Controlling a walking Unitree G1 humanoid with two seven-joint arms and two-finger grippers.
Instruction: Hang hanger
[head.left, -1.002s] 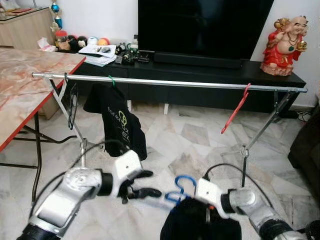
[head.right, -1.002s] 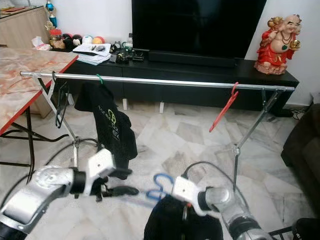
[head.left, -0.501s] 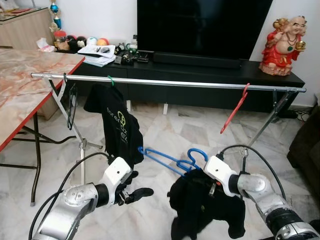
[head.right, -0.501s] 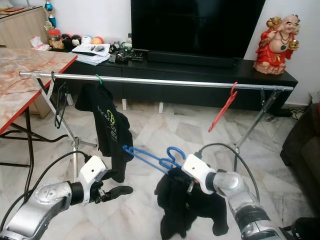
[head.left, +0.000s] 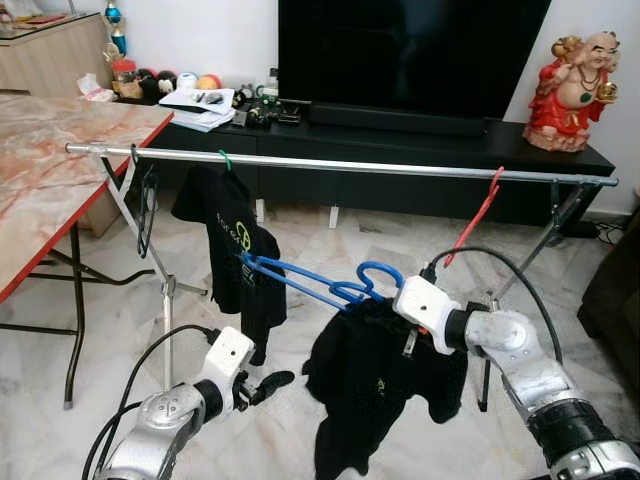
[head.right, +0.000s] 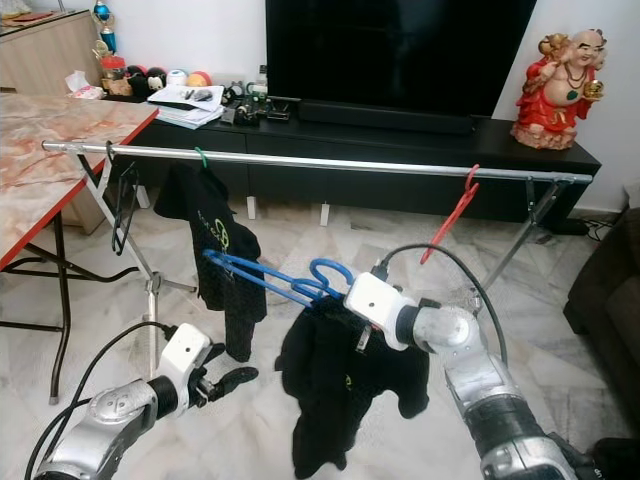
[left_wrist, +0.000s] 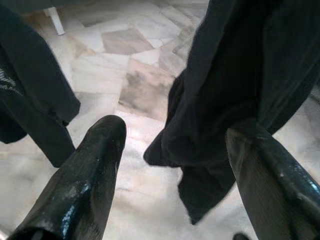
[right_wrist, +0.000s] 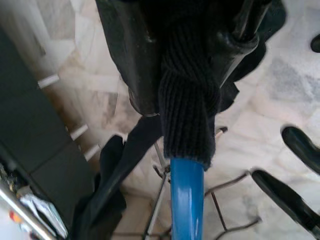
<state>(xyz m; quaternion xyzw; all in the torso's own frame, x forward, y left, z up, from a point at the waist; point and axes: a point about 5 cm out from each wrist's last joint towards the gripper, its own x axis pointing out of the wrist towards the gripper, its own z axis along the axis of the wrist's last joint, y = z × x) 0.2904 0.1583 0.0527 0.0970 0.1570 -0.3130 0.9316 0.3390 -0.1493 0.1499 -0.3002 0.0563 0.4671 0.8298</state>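
Right gripper (right_wrist: 187, 75) is clamping the blue plastic hanger (head.left: 320, 285) through the ribbed collar of the black garment (head.left: 375, 385) draped on it, holding it up in front of and below the long silver metal drying rail (head.left: 340, 166). The hanger's hook is pointing up near the gripper, its triangular frame sticking out toward the rail's left end, tilted. The garment is dangling off the hanger, clear of the marble floor (head.left: 350, 265).

Left gripper (head.left: 262, 385) is sitting low, well below the rail, fingers (left_wrist: 90, 170) spread apart and gripping nothing; in the left wrist view the dangling garment is showing between and beyond them.

On the rail: a black printed t-shirt (head.left: 235, 250) is hanging on a green hanger (head.left: 224, 160) toward the left end, a thin black empty hanger (head.left: 146, 210) is hanging further left, a red empty hanger (head.left: 478, 215) is hanging toward the right end. Behind the rail a black low TV cabinet (head.left: 400, 165) is carrying a large dark TV screen (head.left: 410, 55) and a red laughing Buddha figurine (head.left: 575, 90). A red-edged marble-pattern table (head.left: 55, 170) is standing beside the rail's left end.
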